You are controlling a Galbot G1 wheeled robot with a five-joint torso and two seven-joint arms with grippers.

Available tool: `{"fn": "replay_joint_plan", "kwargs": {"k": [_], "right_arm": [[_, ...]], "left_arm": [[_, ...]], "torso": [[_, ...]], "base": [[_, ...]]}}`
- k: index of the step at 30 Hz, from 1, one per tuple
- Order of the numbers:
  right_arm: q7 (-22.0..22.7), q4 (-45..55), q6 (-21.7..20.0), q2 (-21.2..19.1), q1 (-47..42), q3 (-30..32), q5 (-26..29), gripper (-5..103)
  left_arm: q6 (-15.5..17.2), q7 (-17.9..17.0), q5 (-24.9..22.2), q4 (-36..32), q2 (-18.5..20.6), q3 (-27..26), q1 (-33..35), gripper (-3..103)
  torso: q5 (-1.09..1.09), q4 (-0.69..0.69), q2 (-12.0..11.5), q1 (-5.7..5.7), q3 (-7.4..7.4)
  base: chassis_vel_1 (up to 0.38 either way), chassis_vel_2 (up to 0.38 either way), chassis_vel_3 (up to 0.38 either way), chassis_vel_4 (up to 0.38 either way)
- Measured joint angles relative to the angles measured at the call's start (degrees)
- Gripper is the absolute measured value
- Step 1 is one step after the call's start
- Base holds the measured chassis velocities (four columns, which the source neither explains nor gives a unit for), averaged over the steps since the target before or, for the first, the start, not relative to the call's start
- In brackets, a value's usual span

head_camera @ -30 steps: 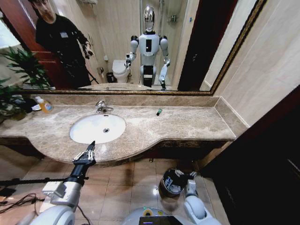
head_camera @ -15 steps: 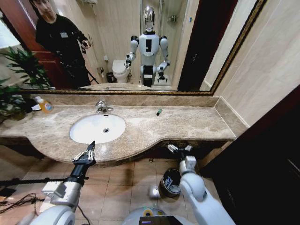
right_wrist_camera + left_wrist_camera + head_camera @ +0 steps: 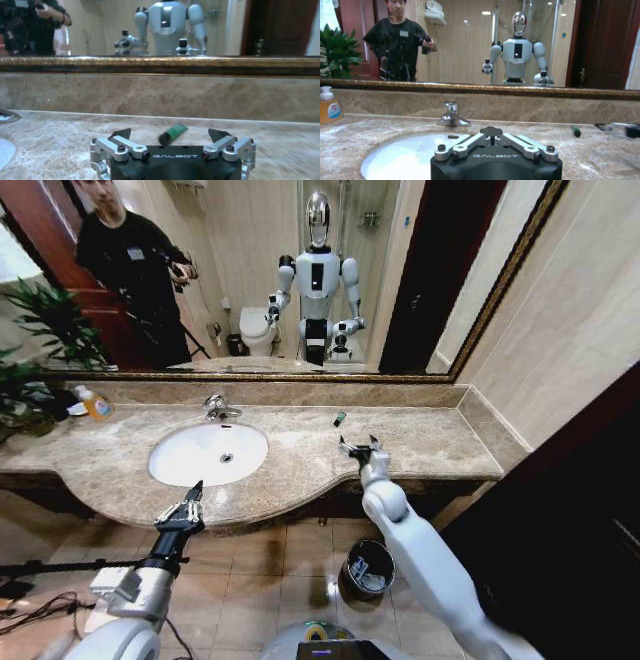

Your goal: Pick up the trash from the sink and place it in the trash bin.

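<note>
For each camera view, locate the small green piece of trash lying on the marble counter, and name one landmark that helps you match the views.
Head view: the green piece lies on the counter right of the sink, just beyond the open right claw.
Left wrist view: a small green item on the counter, right of the faucet.
Right wrist view: straight ahead between the claw's open fingers.
Shared landmark: the mirror's gold frame.

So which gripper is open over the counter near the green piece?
The right gripper, fingers spread just short of the green piece; the left gripper sits by the sink's front edge.
</note>
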Motion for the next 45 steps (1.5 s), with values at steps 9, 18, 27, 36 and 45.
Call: {"fn": "replay_joint_plan", "kwargs": {"k": [9, 18, 27, 36, 45], "right_arm": [[-0.25, -15.06, -0.44, 6.06, 10.67, -4.41, 2.26, 100], [-1.66, -27.24, -0.38, 8.97, 17.58, -2.97, 2.56, 94], [-1.86, -32.94, -0.64, 10.03, 20.11, -0.86, 4.76, 74], [-1.88, -33.55, -1.09, 10.59, 20.42, -0.22, 5.54, 71], [-2.34, -33.06, -1.62, 9.79, 19.61, -0.44, 6.37, 53]], "left_arm": [[0.00, 0.00, 0.00, 0.00, 0.00, 0.00, 0.00, 0], [0.00, 0.00, 0.00, 0.00, 0.00, 0.00, 0.00, 0], [0.00, 0.00, 0.00, 0.00, 0.00, 0.00, 0.00, 0], [0.00, 0.00, 0.00, 0.00, 0.00, 0.00, 0.00, 0], [0.00, 0.00, 0.00, 0.00, 0.00, 0.00, 0.00, 0]], "torso": [[-0.01, 0.00, 0.00, 0.00, -0.01], [0.00, 0.00, 0.00, 0.00, -0.01], [0.01, 0.00, 0.00, -0.01, -0.01], [0.01, 0.00, 0.00, -0.01, -0.01], [0.01, 0.00, 0.00, -0.01, -0.01]], "base": [[0.000, 0.000, 0.000, 0.000], [0.000, 0.000, 0.000, 0.000], [0.000, 0.000, 0.000, 0.000], [0.000, 0.000, 0.000, 0.000], [0.000, 0.000, 0.000, 0.000]]}}
